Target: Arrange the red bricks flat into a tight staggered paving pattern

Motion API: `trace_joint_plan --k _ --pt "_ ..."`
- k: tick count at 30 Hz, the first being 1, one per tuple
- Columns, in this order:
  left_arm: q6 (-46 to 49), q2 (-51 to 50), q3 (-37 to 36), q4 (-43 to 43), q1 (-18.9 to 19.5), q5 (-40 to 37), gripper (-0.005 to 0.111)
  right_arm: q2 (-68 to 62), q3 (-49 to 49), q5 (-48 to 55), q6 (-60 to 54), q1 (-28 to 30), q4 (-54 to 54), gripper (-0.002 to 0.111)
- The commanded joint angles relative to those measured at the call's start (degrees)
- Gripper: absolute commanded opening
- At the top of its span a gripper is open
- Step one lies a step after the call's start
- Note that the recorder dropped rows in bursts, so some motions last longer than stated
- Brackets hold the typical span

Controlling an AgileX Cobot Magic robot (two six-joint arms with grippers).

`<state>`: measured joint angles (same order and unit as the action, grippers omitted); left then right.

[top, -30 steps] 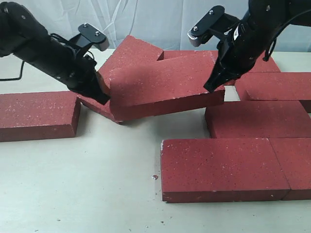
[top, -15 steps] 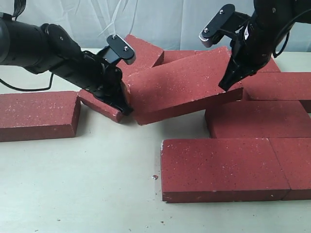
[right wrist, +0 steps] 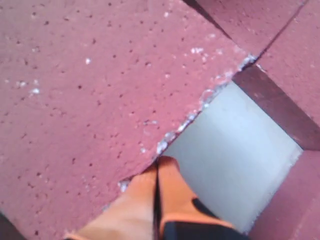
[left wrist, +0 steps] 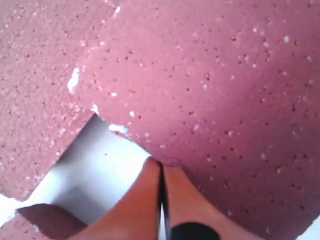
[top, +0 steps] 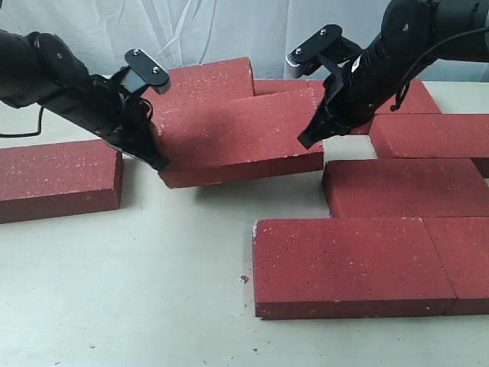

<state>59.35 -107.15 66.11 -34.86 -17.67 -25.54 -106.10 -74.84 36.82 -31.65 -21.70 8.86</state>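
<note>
Several red bricks lie on the pale table. One red brick [top: 237, 138] in the middle sits slightly tilted, its far edge leaning on another brick [top: 210, 79] behind it. My left gripper [top: 157, 157] is shut, with nothing between its fingers, and its tip presses the middle brick's left end. In the left wrist view the gripper [left wrist: 161, 166] touches that brick's edge [left wrist: 215, 95]. My right gripper [top: 306, 141] is also shut and empty at the brick's right end. In the right wrist view the gripper [right wrist: 159, 164] meets the chipped edge of the brick [right wrist: 85, 85].
A single brick [top: 57, 180] lies at the left. Two bricks [top: 348, 264] [top: 462, 260] lie end to end at the front right, with one [top: 405, 187] behind them and another [top: 432, 136] further back. A bare table gap [right wrist: 235, 145] sits beside my right gripper.
Both grippers and the middle brick between them have shifted left. The brick has dropped to a flatter angle.
</note>
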Motion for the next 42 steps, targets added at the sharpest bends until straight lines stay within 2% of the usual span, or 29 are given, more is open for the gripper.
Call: trace_joint_plan --k 1,10,15,20,27,30,32,36,42 --pt "-0.72 1.52 0.90 -4.69 0.39 -5.46 0.000 -2.01 -0.33 -4.52 -6.05 -1.73 15.73 -0.001" --pt "-7.34 6.47 0.90 4.84 1.58 -18.25 0.000 -2.59 -0.44 0.65 -6.20 -1.73 15.86 -0.001" --pt "-8.19 6.90 0.77 6.87 1.58 -24.12 0.000 -0.48 -0.44 1.79 -6.20 -1.73 13.90 -0.001" --pt "-7.97 6.36 -1.11 10.49 2.12 -18.57 0.000 -3.01 -0.44 1.74 -6.20 -2.01 14.81 -0.001" --pt "-7.97 2.99 -1.81 9.02 3.82 -8.80 0.000 -6.31 -0.44 0.00 -6.20 -2.31 14.54 -0.001" --pt "-7.83 0.64 -1.81 7.63 3.82 -9.59 0.000 -6.14 -0.44 -0.43 -6.04 -2.31 10.72 -0.001" --pt "-7.83 -0.21 -1.81 7.76 3.82 -10.93 0.000 -6.51 -0.44 -0.52 -3.95 -2.31 4.38 -0.001" --pt "-7.83 -0.33 -1.81 7.65 3.82 -5.45 0.000 -6.51 -0.44 0.36 -1.23 -2.31 1.89 -0.001" --pt "-7.76 -0.33 -1.81 10.21 3.82 -5.42 0.000 -6.51 -0.44 0.52 0.84 -2.31 -4.76 -0.001"
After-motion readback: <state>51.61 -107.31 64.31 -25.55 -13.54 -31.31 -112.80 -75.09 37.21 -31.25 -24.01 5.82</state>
